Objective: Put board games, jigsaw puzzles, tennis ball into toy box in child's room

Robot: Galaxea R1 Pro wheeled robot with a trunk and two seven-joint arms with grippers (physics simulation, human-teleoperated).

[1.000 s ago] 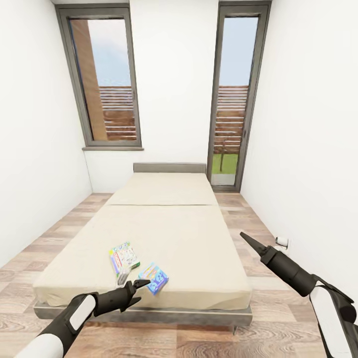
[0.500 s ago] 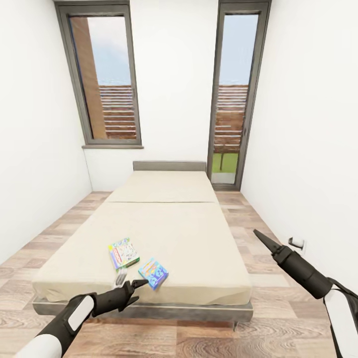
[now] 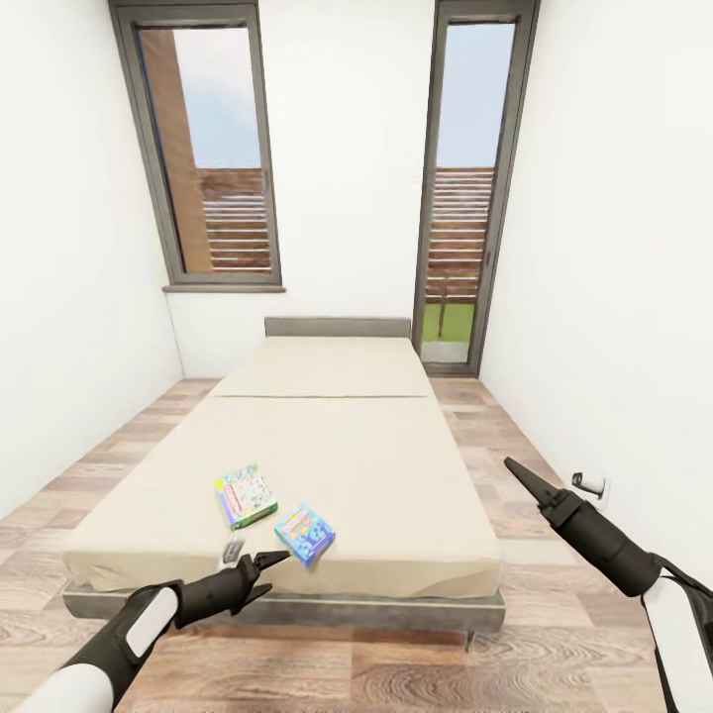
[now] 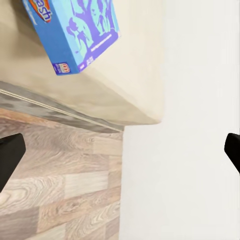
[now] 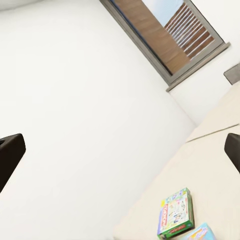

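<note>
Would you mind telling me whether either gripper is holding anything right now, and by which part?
Nothing is held. The left gripper and right gripper are both open and empty; both board games lie on the bed.

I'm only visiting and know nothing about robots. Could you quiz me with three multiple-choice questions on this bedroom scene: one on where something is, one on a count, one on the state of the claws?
1. Where do the two board games lie?
A. On the floor under a window
B. On the bed, near its foot end
C. On the headboard

2. How many tall windows are in the far wall?
A. One
B. Two
C. Four

3. What is the left claw doing?
A. Open and empty, short of the bed's edge
B. Clamped on the blue box
C. Pressed on the wall

Answers:
1 B: the green-edged game and the blue game rest on the bed.
2 B: one window and another.
3 A: the left claw holds nothing; the right claw hangs in the air too.
</note>
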